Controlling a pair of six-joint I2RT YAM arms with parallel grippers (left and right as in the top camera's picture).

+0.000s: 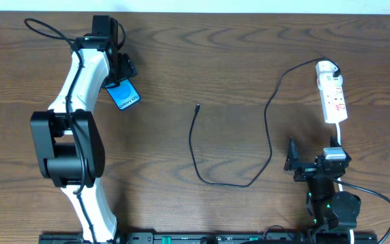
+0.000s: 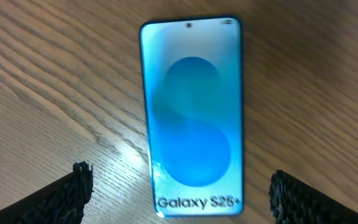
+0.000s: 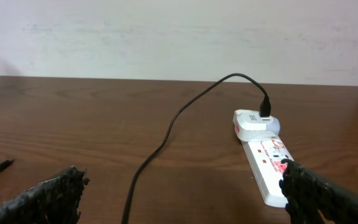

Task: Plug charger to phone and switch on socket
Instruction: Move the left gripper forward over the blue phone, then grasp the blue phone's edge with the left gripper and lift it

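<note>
The phone (image 1: 124, 95) lies flat on the wooden table at the upper left, its blue screen (image 2: 191, 118) up and reading "Galaxy S25+". My left gripper (image 1: 122, 73) hovers just over it, open, its fingertips (image 2: 79, 180) standing wide on either side of the phone's near end without touching it. The charger (image 1: 198, 152) is a thin black cable looping across the middle of the table, with its free plug tip (image 1: 197, 107) lying loose. Its other end sits in a white adapter (image 3: 253, 121) on the socket (image 1: 333, 95) at the right. My right gripper (image 1: 313, 156) is open and empty just short of the socket (image 3: 263, 158).
The table's far edge meets a pale wall (image 3: 166, 37) behind the socket. The right arm's base and its black cable (image 1: 374, 196) take up the bottom right corner. The left arm (image 1: 70, 142) stretches along the left side.
</note>
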